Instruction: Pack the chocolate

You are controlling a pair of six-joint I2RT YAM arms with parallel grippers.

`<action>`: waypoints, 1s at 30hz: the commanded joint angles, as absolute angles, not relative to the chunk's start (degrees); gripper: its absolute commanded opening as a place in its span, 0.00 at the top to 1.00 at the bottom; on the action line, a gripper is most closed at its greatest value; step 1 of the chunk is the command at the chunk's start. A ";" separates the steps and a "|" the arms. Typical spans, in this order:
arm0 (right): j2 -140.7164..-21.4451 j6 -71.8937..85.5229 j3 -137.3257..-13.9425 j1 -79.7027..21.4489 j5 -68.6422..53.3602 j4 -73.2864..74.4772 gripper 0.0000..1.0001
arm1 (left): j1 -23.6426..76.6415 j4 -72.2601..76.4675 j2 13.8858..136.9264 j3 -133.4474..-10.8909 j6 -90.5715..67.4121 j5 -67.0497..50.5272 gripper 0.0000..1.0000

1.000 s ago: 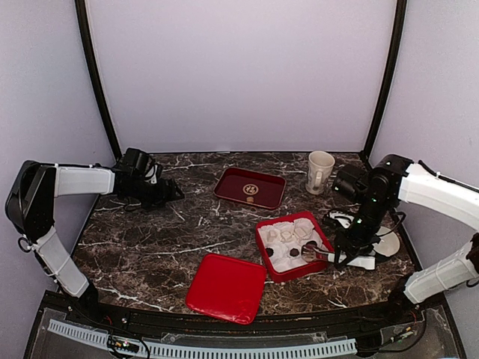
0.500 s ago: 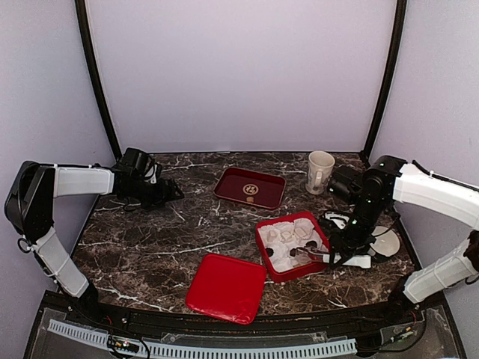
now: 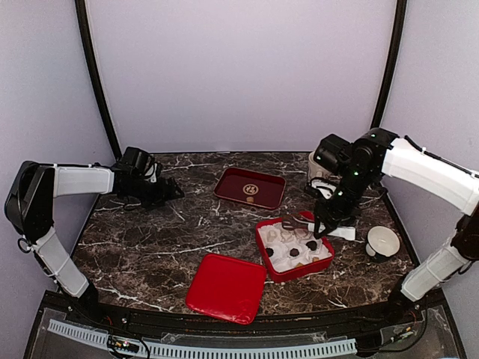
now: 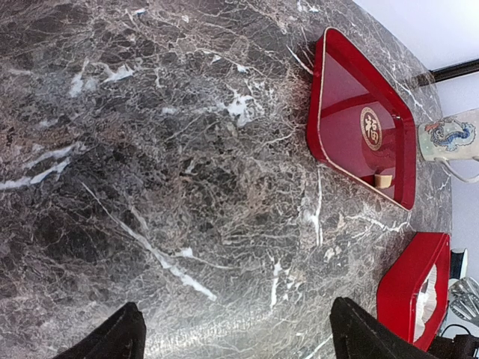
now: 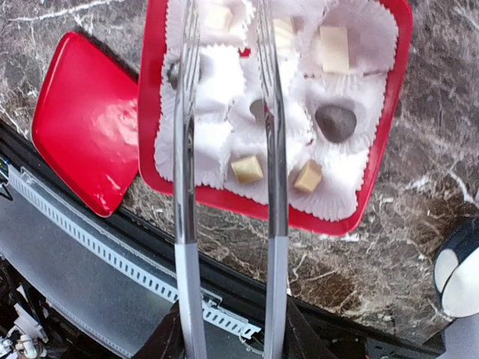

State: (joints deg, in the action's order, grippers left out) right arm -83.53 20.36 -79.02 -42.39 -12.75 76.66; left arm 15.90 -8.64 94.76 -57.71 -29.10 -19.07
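Your right gripper [image 3: 327, 222] is pinched on the handle end of a pair of metal tongs [image 5: 274, 149]. The two tong arms run parallel with a gap between them, and their tips leave the wrist view, so you cannot tell whether they carry anything.

Under the arms sits the open red box [image 5: 391, 112], right of centre on the table [image 3: 150, 239] and lined with white paper cups [image 5: 217, 82]. The chocolate [image 5: 336, 122] lies in those cups. There is a dark oval lump with its long axis across the tong arms and a cream-white slab [image 5: 334, 39] set lengthwise along them. Two tan cubes [image 5: 247, 168] sit in the row nearest the table's near edge.

One more tan piece [image 4: 383, 179] lies in the dark red tray [image 4: 359, 90] toward the far edge. The red lid [image 5: 86, 127] lies just left of the box by the near edge. A mug [image 3: 320, 170] stands at the far right corner and a white bowl [image 3: 383, 241] by the right edge.

Your left gripper [image 4: 236, 340] is spread wide with nothing between its fingers, over the far left of the table.
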 commanded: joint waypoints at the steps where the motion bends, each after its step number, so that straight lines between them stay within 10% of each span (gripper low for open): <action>1: -90.35 18.98 -87.59 -42.09 -10.62 70.75 0.65 | 15.60 -9.16 93.78 -59.73 -28.63 -18.73 0.12; 30: -121.79 12.79 -114.29 -37.31 -10.45 65.00 0.59 | 15.62 -9.07 95.81 -61.19 -30.24 -17.31 0.12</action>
